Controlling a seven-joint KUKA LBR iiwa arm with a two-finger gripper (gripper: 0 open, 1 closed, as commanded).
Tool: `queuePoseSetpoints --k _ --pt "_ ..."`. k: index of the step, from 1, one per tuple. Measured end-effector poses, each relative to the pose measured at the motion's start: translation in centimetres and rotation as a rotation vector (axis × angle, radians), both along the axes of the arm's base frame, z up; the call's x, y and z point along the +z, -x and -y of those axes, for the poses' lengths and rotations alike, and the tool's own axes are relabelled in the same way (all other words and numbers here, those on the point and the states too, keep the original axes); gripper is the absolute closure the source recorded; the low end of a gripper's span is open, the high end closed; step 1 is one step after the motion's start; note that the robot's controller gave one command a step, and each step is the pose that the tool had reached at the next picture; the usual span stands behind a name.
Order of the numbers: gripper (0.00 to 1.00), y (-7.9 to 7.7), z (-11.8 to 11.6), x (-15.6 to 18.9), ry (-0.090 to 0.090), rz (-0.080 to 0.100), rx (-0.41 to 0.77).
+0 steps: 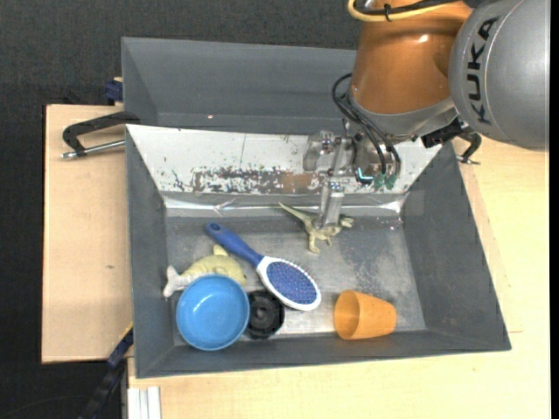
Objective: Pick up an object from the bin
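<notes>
Toy dinosaur [316, 231], small and yellow-green, sits right at the tip of my hand [329, 223]. My two fingers [330, 201] point straight down. They are pressed close together into one thin bar, and they pinch the dinosaur around its middle. Its long thin tail sticks out to the left, and its little legs show below my fingertips. It is in the back half of the bin [454, 260], near the middle, just in front of the shiny scratched back wall. I cannot tell if its feet touch the grey floor or hang a bit above it.

Above my hand is my wrist with its big orange cover [397, 55]. Some black wires loop down under it. My arm comes in from the right.

Toward the front and a bit to the left lies a blue brush [291, 284]. Its round head has a white rim, and its blue handle points up and to the left. To the right of the brush head, near the front wall, an orange cup [363, 315] lies on its side. In the front left corner is a blue bowl [212, 314], open side up. A black round thing [263, 314] lies between the bowl and the brush head, touching the bowl. A pale yellow toy animal [194, 275] peeks out from behind the bowl. All of these are well apart from my hand.
</notes>
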State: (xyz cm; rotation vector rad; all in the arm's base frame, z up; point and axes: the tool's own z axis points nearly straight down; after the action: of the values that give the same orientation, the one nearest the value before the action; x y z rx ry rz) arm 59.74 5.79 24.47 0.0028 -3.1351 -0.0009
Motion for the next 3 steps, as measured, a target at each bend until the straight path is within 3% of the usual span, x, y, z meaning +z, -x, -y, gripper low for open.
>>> queuePoseSetpoints --k 1,2,3 --pt "0.00 8.5 -4.0 -12.5 -0.001 -0.003 0.089" --pt "0.00 8.5 -1.5 -17.2 -0.002 0.017 0.125" --pt "0.00 4.7 -2.5 -17.4 -0.002 0.013 -0.039"
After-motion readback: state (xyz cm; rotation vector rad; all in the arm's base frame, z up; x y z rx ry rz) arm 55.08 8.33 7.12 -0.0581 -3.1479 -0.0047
